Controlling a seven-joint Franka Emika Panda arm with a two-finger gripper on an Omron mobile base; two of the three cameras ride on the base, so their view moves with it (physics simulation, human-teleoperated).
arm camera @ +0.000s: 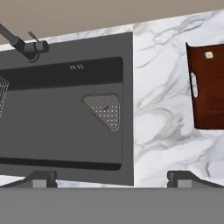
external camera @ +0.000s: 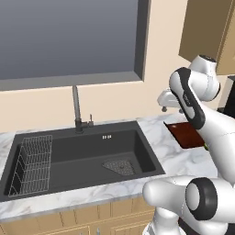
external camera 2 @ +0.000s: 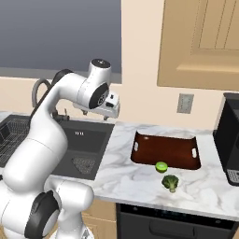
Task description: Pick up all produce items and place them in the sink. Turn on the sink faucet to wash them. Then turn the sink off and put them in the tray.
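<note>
Two produce items sit on the marble counter (external camera 2: 140,179) in the right base view: lime-green fruit (external camera 2: 161,166) touching the front rim of the reddish-brown tray (external camera 2: 168,150), broccoli floret (external camera 2: 170,182) just in front of it, nearer the counter edge. Both outside the tray. The gripper (external camera 2: 110,112) hangs above the right end of the sink (external camera 2: 86,140), nothing in it.

Left base view: black sink basin (external camera: 78,153) holds a wire rack (external camera: 32,163) at its left end and a triangular mesh drain (external camera: 120,166) at front right. Faucet (external camera: 76,110) upright behind the basin, side lever (external camera: 90,120) at its base. Tray corner (external camera: 183,133) shows past the arm.

Hand view: looking straight down on the sink's right edge and the marble. Fingertips (arm camera: 41,178) spread wide at the bottom corners, jaws released, grasping nothing. Drain (arm camera: 105,110), faucet base (arm camera: 30,47), tray end with its white mark (arm camera: 209,55) all visible.
</note>
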